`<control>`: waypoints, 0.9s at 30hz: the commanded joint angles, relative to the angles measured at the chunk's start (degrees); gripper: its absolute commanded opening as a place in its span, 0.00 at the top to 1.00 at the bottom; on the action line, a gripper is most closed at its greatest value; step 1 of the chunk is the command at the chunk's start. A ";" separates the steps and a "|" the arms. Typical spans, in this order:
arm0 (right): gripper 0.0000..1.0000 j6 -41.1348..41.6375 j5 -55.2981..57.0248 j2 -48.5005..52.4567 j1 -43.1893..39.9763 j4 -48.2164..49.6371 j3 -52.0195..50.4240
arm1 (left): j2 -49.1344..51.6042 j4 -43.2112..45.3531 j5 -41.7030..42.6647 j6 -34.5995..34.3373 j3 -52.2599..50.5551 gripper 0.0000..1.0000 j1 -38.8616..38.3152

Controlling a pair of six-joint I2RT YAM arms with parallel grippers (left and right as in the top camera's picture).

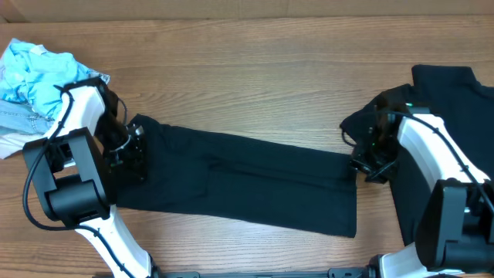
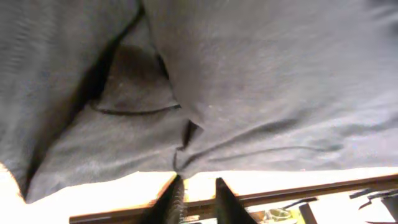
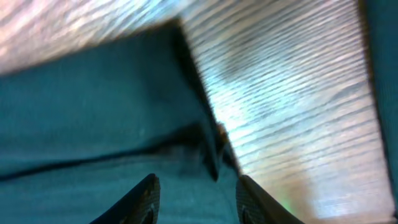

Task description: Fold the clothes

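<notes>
Left gripper (image 1: 133, 154): jaws narrow at T-shirt (image 1: 247, 181) hem, grip cannot tell. Right gripper (image 1: 363, 160): jaws apart, empty. Lift now, you skew fold.

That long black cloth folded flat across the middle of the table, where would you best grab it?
Probably its two short ends. The folded black T-shirt lies as a long flat strip, so pinch the layered edge at each end: the left gripper coming from the left, the right gripper from the right. Both sit at those ends.

A crumpled light-blue cloth (image 1: 38, 73) lies heaped on a whitish piece (image 1: 11, 143) at the wooden table's (image 1: 255, 69) left edge
</notes>
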 commanded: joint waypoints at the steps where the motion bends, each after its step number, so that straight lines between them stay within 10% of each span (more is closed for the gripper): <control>1: 0.49 -2.75 -5.90 0.50 -3.06 1.20 -0.52 | 0.28 -2.16 2.73 2.12 6.43 0.71 0.22; 5: 0.31 -5.55 -8.22 0.50 -4.11 1.16 -1.29 | 0.28 -5.40 4.90 4.07 12.24 0.67 0.11; 18: 0.29 -10.56 -17.99 0.50 -4.50 12.41 -14.16 | -11.26 -12.41 20.02 17.66 28.33 0.79 0.11; 27: 0.79 -10.54 -19.67 0.48 -4.59 19.23 -17.31 | -30.08 -8.81 9.79 13.11 32.26 0.59 0.11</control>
